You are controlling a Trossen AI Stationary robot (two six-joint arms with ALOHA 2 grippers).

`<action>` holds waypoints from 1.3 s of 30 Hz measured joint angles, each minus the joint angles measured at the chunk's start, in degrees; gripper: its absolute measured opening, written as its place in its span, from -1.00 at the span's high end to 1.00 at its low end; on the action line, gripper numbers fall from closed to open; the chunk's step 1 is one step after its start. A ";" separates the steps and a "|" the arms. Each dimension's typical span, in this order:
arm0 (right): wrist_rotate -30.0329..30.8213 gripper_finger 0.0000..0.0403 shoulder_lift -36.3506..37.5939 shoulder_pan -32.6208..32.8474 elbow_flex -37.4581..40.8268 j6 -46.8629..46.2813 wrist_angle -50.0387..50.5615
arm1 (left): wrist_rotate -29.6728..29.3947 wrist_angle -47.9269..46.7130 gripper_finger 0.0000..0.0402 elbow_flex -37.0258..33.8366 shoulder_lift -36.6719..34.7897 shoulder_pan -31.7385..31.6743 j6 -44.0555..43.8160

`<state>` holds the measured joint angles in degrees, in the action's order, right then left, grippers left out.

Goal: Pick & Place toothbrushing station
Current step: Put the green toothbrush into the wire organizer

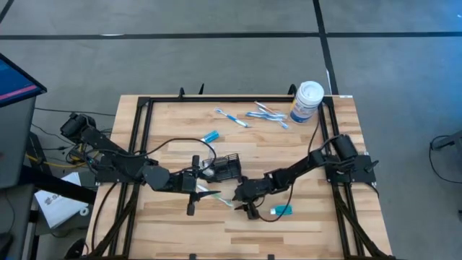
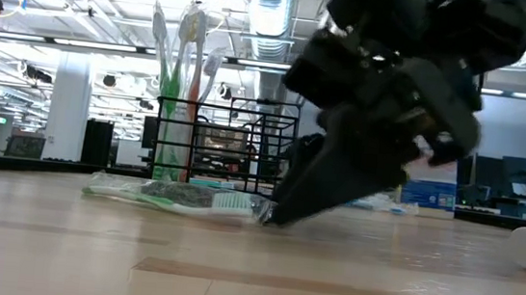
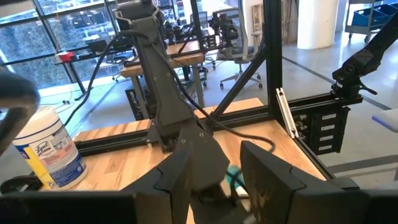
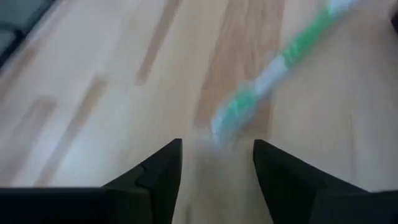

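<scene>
The toothbrushing station [image 1: 226, 167], a small black wire-mesh holder, stands on the table's middle. In the low view several toothbrushes [image 2: 181, 72] stand upright in the holder [image 2: 243, 150]. Just near of it a green-and-white toothbrush [image 1: 220, 196] lies flat on the wood. My right gripper [image 4: 216, 155] slants down at the table, open. The brush's end [image 4: 219, 129] lies just ahead of the gap between its fingers; I cannot tell whether they touch it. My left gripper [image 3: 214, 180] hangs level above the table, left of the holder, open, with nothing between its fingers.
A white canister [image 1: 307, 101] stands at the far right corner. Loose toothbrushes [image 1: 232, 118] [image 1: 266, 113] lie along the far edge. A blue item [image 1: 210, 136] lies far of the holder, a teal one [image 1: 281, 210] near the right gripper. A black frame [image 1: 141, 130] rims the table.
</scene>
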<state>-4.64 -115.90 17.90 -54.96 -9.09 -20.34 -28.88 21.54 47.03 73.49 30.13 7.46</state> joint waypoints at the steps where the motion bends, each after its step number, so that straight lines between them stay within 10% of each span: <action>1: 0.05 0.07 -0.89 -0.01 -0.56 0.05 -0.55 | 0.02 -0.02 0.37 0.00 0.02 0.00 0.00; 9: -1.32 0.21 -2.99 -0.47 -4.85 0.05 4.49 | 0.19 -0.09 0.37 0.00 0.02 0.00 0.00; 19: -0.81 0.93 -2.99 -0.60 -4.81 0.08 5.59 | 0.13 -0.07 0.37 0.00 0.02 0.00 0.00; 39: 6.01 0.96 15.44 -1.49 -4.50 7.98 27.54 | -0.05 -0.06 0.37 0.00 0.02 0.00 -0.02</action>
<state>1.37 -100.46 16.41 -59.46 -1.11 7.20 -28.93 21.48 47.03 73.52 30.13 7.44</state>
